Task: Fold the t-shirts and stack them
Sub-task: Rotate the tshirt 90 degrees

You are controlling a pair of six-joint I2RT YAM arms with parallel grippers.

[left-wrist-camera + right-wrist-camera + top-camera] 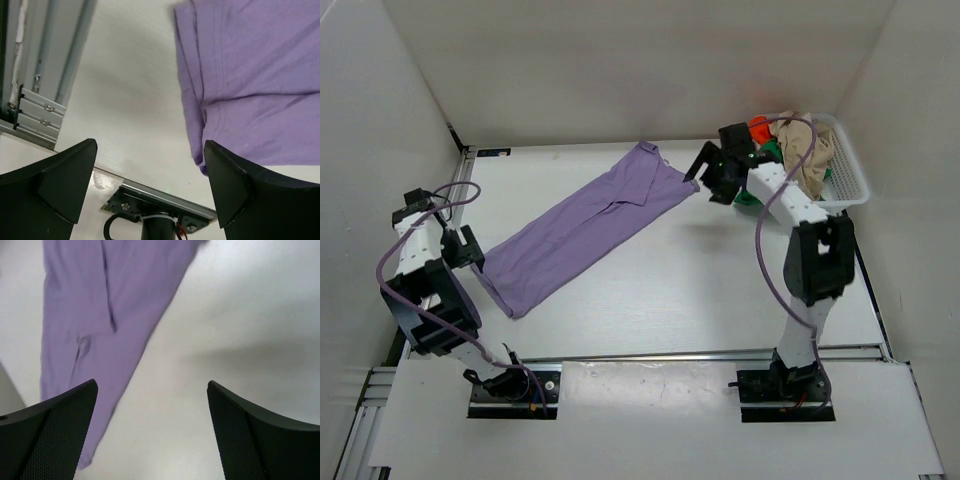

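The lilac purple t-shirt [585, 228] lies folded lengthwise in a long diagonal strip on the table, from the near left to the far middle. It also shows in the left wrist view [260, 75] and in the right wrist view [110, 315]. My left gripper [473, 250] is open and empty just left of the shirt's near end. My right gripper [705, 168] is open and empty just right of the shirt's far end. The beige tan t-shirt [807, 150], the bright green t-shirt [771, 152] and the orange-red t-shirt [758, 127] sit bunched in the basket.
A white plastic mesh basket [853, 175] stands at the far right of the table, behind my right arm. White walls close in the table on three sides. An aluminium rail [700, 355] runs along the near edge, and a frame rail [35, 65] runs along the left.
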